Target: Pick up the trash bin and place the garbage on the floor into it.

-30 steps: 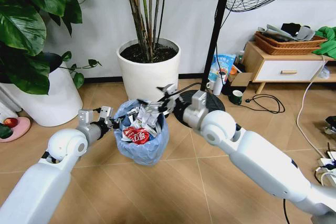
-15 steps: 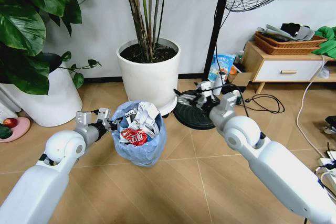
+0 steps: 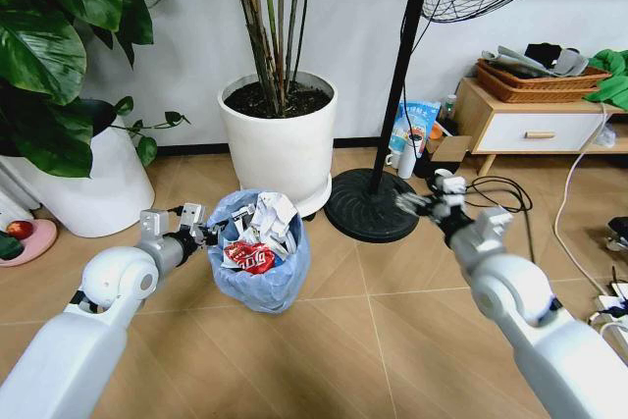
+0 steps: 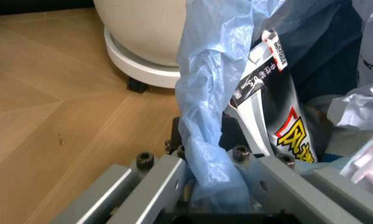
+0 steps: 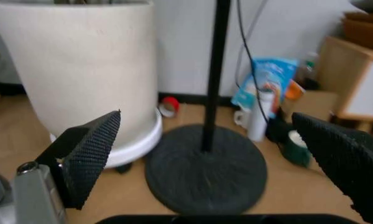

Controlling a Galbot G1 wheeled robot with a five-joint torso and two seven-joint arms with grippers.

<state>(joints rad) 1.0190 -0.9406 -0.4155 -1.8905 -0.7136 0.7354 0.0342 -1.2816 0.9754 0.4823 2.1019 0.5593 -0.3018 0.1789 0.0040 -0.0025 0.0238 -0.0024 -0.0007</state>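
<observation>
Left end effector grips the trash bin's rim; right end effector hangs free with nothing in it.

The floor [image 3: 343, 340] carries a large white plant pot [image 3: 279, 134] and the round black fan base [image 3: 371, 205] beside it. The trash bin [image 3: 261, 262], lined with a crinkly light blue bag, sits low in front of the pot, just left of the fan base. The garbage [image 3: 257, 233] is heaped inside it: crumpled white paper with a red snack wrapper on top. The left end effector [image 3: 203, 231] is clenched on the bin's near-left rim; the left wrist view shows bag film [image 4: 205, 140] pinched between its fingers [image 4: 152, 179]. The right end effector [image 3: 424, 199] hovers over the floor by the fan base, well apart from the bin, its pads [image 5: 90, 154] spread wide and released.
</observation>
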